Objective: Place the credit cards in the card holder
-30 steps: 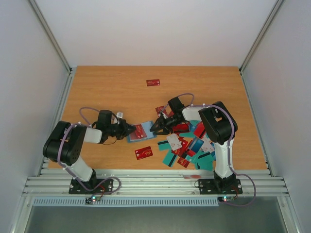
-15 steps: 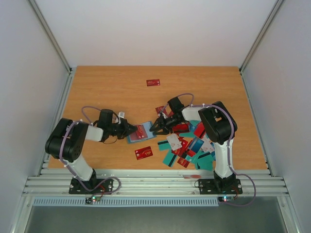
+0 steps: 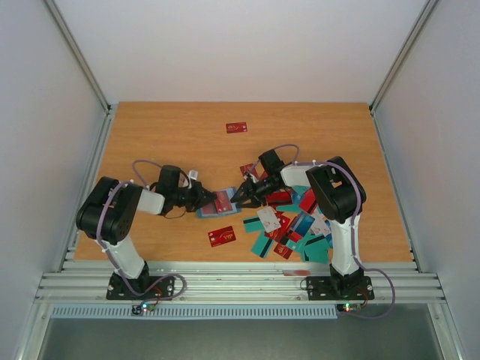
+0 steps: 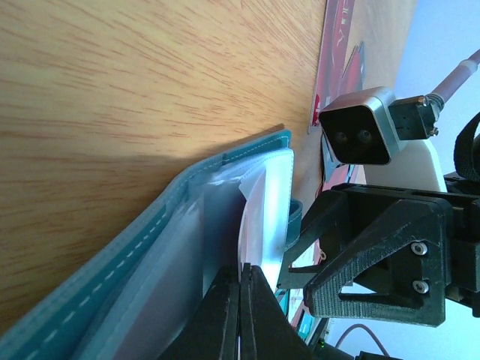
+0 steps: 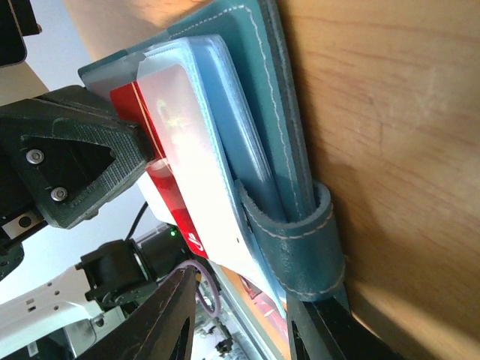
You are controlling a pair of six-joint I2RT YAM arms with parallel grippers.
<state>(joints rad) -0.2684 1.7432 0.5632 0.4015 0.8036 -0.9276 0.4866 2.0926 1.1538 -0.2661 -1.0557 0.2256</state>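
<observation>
Left gripper (image 3: 204, 198), at the card holder's (image 5: 251, 82) nine o'clock, pinches a red card (image 5: 176, 199) into its clear pocket (image 5: 184, 94), while right gripper's (image 3: 241, 196) spread jaws seemingly brace three o'clock.

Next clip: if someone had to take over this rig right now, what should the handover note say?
Left claw: shut on the end of a red card that sits partway in a clear pocket of the card holder.
Right claw: jaws apart around the holder's strap end, seemingly steadying it; no card held.
Done: one card partly inserted; whether others are inside is not visible.
Left: seat it, then load the card pile by the right arm, the loose red card in front of the holder, and the far red card.
</observation>
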